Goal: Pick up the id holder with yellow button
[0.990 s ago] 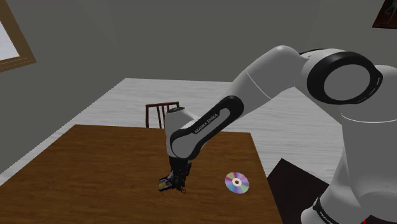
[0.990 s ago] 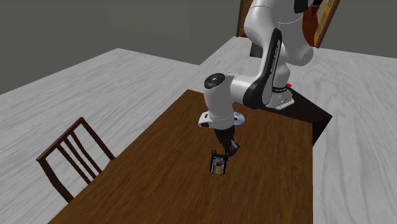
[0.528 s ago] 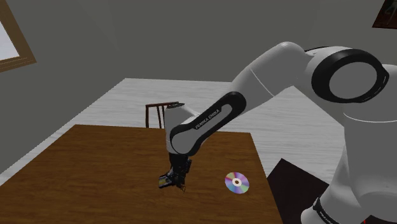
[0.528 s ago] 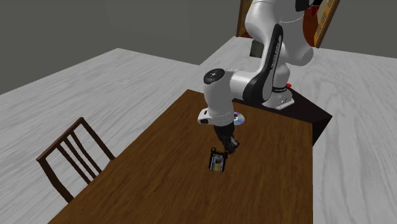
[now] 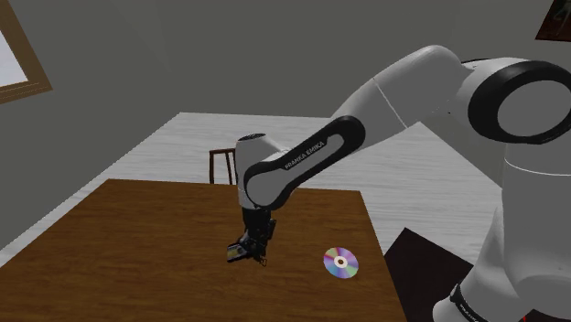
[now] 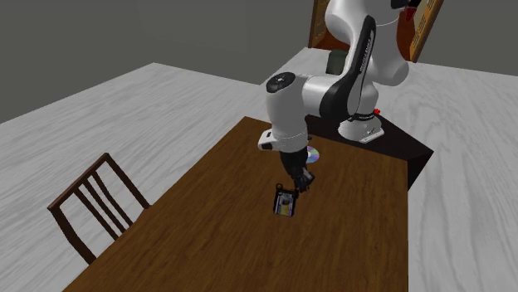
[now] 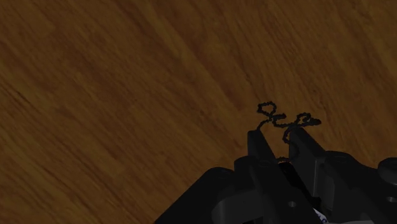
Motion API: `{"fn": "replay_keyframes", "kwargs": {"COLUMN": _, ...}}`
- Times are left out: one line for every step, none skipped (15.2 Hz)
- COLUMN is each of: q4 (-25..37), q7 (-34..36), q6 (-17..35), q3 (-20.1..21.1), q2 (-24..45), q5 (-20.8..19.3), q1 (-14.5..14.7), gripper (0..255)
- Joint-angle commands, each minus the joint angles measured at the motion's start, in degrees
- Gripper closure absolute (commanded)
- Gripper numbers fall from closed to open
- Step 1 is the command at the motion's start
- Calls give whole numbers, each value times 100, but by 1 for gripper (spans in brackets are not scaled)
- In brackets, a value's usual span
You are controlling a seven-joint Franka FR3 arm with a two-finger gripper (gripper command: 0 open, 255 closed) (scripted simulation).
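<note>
We saw the table (image 5: 137, 238) in warm brown, streaked with darker grain. The disc (image 5: 340, 263) shimmered in rainbow bands. The id holder (image 6: 285, 203) was dark with a touch of yellow, its chain (image 7: 283, 118) black. The gripper (image 7: 278, 135) was black, the arm (image 5: 393, 91) white with dark joints. The chair (image 6: 91, 203) was dark brown, and the floor (image 6: 149, 99) pale grey and faintly grained.

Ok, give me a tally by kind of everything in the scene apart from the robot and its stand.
id holder: 1
disc: 1
chair: 1
table: 1
Total: 4
</note>
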Motion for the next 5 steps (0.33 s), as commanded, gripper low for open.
{"fn": "replay_keyframes", "kwargs": {"q4": 40, "q7": 16, "q6": -138, "q3": 6, "q2": -100, "q5": 9, "q1": -9, "gripper": 255}}
{"fn": "replay_keyframes", "kwargs": {"q4": 58, "q7": 23, "q6": -203, "q3": 8, "q2": -147, "q5": 14, "q1": -14, "gripper": 255}}
{"fn": "replay_keyframes", "kwargs": {"q4": 78, "q7": 30, "q6": -268, "q3": 11, "q2": -193, "q5": 19, "q1": -18, "gripper": 255}}
{"fn": "replay_keyframes", "kwargs": {"q4": 80, "q7": 31, "q6": -278, "q3": 11, "q2": -201, "q5": 20, "q1": -19, "gripper": 255}}
{"fn": "replay_keyframes", "kwargs": {"q4": 81, "q7": 31, "q6": -278, "q3": 11, "q2": -200, "q5": 20, "q1": -19, "gripper": 255}}
